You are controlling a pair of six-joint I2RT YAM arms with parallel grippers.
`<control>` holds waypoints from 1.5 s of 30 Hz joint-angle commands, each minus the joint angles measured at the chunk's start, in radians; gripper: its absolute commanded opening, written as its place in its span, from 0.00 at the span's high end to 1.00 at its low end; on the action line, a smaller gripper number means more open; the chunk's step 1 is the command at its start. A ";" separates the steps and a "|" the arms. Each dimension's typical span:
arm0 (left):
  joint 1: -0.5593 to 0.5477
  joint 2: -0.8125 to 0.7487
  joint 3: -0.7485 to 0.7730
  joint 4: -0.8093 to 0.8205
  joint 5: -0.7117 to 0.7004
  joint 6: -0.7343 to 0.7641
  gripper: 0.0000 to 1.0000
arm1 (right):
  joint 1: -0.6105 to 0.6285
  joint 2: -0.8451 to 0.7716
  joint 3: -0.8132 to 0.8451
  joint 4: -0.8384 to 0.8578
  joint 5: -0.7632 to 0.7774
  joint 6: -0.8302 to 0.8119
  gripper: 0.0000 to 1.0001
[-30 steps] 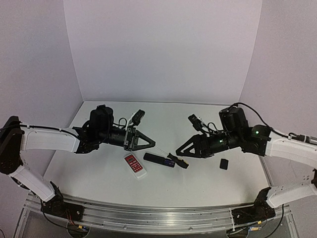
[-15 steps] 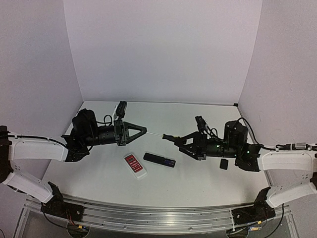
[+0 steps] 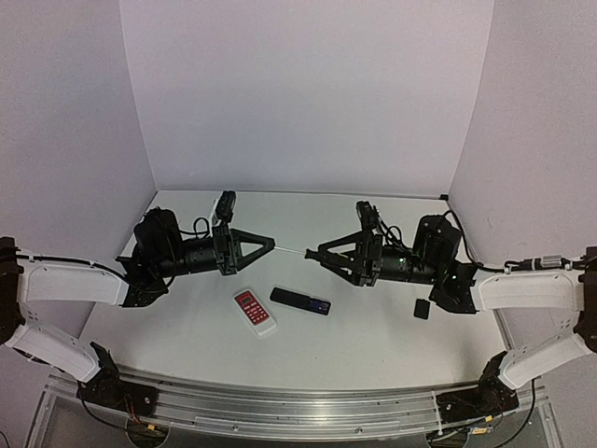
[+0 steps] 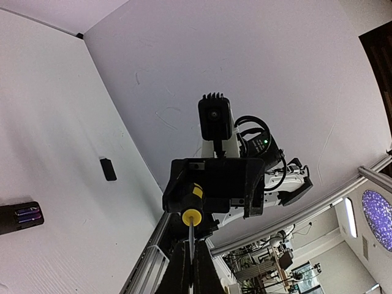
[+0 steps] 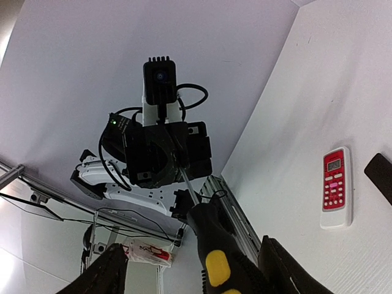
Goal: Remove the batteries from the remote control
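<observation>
A black remote lies at the table's middle, its compartment open. The batteries show as a purplish glint at its right end, and also in the left wrist view. Both grippers hover above and behind it. My left gripper is shut on the metal shaft of a yellow-and-black screwdriver and holds it level in the air. My right gripper is open, its fingers wide apart around the screwdriver's handle.
A red-and-white remote lies left of the black one. The small flat black cover lies on the table at the right, under my right arm. White walls stand at the back and sides.
The screwdriver has come up higher in the air, carried by the left gripper. Both grippers rose and moved back from the remotes. In the last half second the right gripper rose level with the handle.
</observation>
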 commanded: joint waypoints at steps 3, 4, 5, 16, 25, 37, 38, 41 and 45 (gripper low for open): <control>0.003 0.002 0.011 0.058 -0.009 -0.007 1.00 | 0.005 0.042 0.063 0.099 -0.058 0.044 0.42; 0.003 0.003 0.012 0.057 -0.007 -0.006 1.00 | 0.005 0.042 0.060 0.106 -0.053 0.045 0.44; 0.002 0.004 0.014 0.054 -0.004 -0.005 1.00 | 0.005 0.040 0.059 0.110 -0.050 0.042 0.46; 0.002 0.024 0.049 -0.019 0.019 0.026 1.00 | 0.005 0.036 0.052 0.125 -0.029 0.030 0.97; 0.003 0.015 0.128 -0.312 -0.061 0.169 0.05 | 0.005 -0.003 -0.008 0.061 0.054 0.019 1.00; 0.017 0.193 0.327 -0.758 -0.313 0.325 0.00 | 0.005 -0.300 0.013 -0.898 0.420 -0.174 1.00; 0.022 0.231 0.352 -0.782 -0.301 0.343 0.00 | 0.005 -0.300 0.017 -0.926 0.419 -0.175 1.00; 0.036 0.332 0.440 -0.856 -0.264 0.391 0.00 | 0.005 -0.296 0.024 -0.963 0.412 -0.176 1.00; 0.042 0.446 0.529 -0.924 -0.236 0.446 0.00 | 0.004 -0.274 0.038 -0.964 0.415 -0.184 1.00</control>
